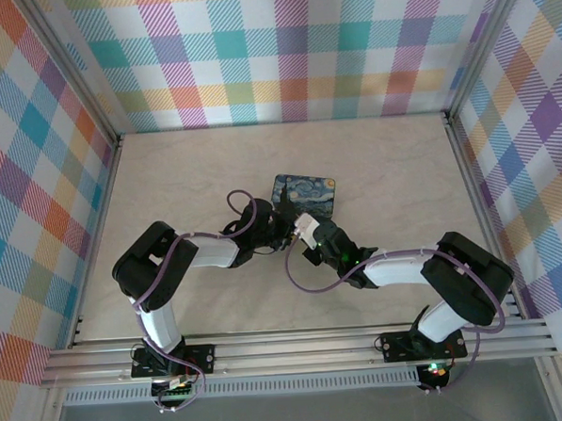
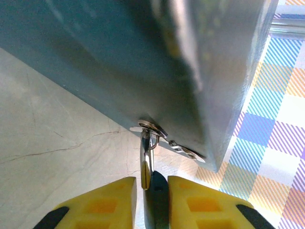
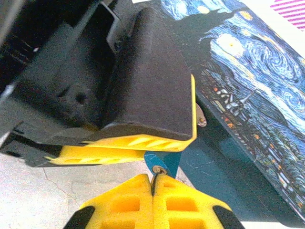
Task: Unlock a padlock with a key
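The tiny blue padlock shows its keyhole end between the two grippers. My left gripper is slightly open around the padlock's dark body; its silvery shackle rises through a metal hasp on the starry-night tin. My right gripper is shut on the thin key, whose tip sits in the padlock's keyhole. The left gripper's yellow fingers lie just above it. In the top view both grippers, left and right, meet at the tin's near edge and hide the padlock.
The dark-blue tin lies flat mid-table, just beyond the grippers. Pale marbled tabletop spreads on all sides. Checked walls enclose the back and sides, and an aluminium rail runs along the near edge.
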